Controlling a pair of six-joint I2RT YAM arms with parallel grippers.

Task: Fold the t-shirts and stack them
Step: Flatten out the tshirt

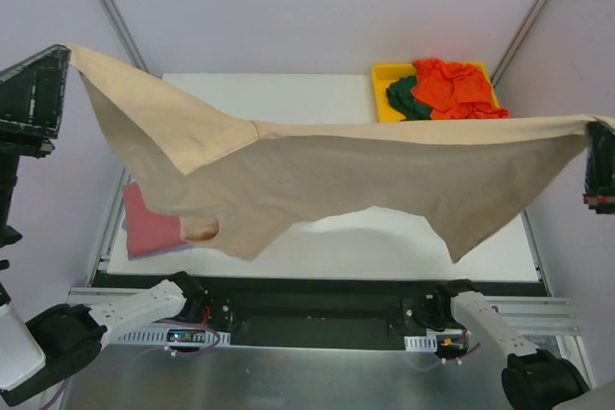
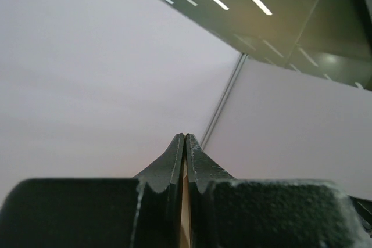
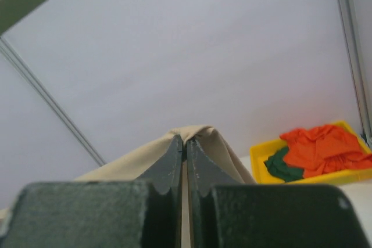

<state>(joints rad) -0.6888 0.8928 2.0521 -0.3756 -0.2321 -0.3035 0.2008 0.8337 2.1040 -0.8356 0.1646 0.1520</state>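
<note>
At 10 o'clock in the overhead view, the left hand (image 1: 63, 53) is pinched on a corner of the tan t-shirt (image 1: 336, 180). Its wrist view shows only a sliver of cloth between the fingers, so that thin grip may slip. The shirt hangs stretched above the desk (image 1: 288, 93). Its low fold is near the dusty-red t-shirt (image 1: 149, 226) at 8 o'clock and could drag it. At 3 o'clock the right hand (image 1: 594, 127) is clamped on the opposite edge.
</note>
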